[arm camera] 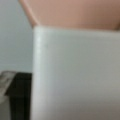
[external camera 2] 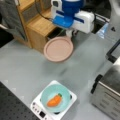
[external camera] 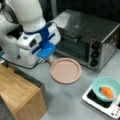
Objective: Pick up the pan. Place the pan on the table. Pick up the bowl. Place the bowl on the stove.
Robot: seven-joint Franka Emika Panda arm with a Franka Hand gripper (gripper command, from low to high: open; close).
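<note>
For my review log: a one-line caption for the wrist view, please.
Close-up from the wrist: the gripper's white finger fills much of the frame, pink pan beyond, grey table at left.

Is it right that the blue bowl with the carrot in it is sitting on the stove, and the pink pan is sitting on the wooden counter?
Not quite. The bowl with the carrot does sit on the stove, but the pan is held above the grey table, beside the counter, not on it. Both front views show this. The gripper is at the pan's handle.
</note>
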